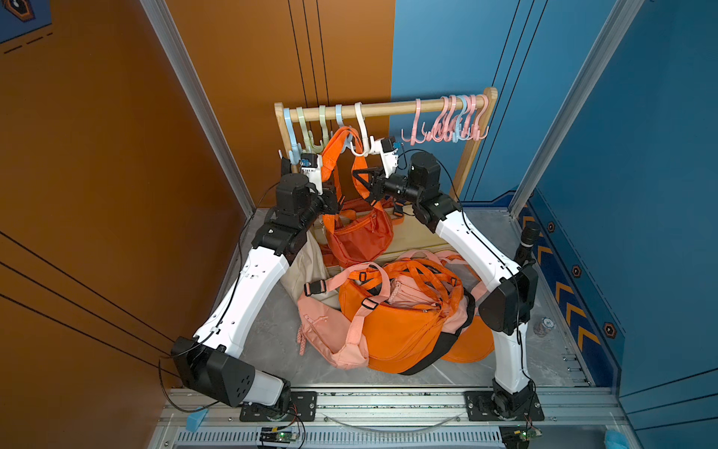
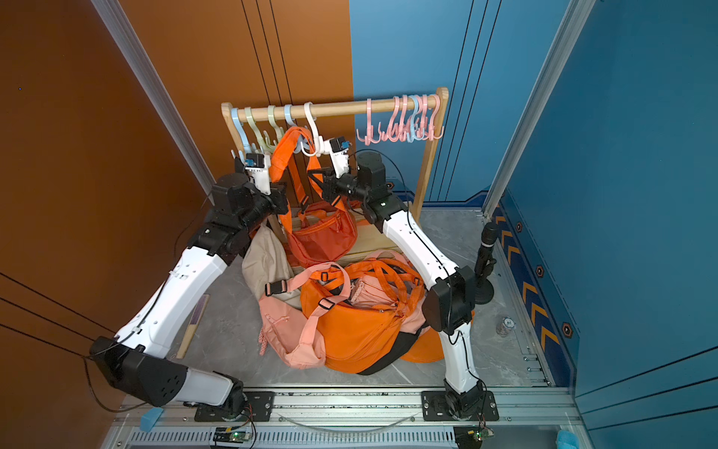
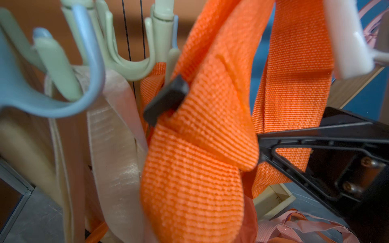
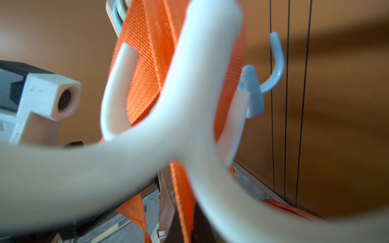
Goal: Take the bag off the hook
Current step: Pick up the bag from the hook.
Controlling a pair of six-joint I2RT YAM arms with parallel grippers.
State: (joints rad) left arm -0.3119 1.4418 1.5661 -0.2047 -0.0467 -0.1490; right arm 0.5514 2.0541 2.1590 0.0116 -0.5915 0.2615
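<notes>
The orange bag hangs under the wooden rail. Its strap seems looped over the pale blue hook. The left hand and right hand, both pressed together, pinch opposite strap legs, and the loop's peak lies above and between them.

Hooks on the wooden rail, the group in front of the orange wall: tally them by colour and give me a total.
Light blue hooks: 2
Green hooks: 2
White hook: 1
Total: 5
</notes>
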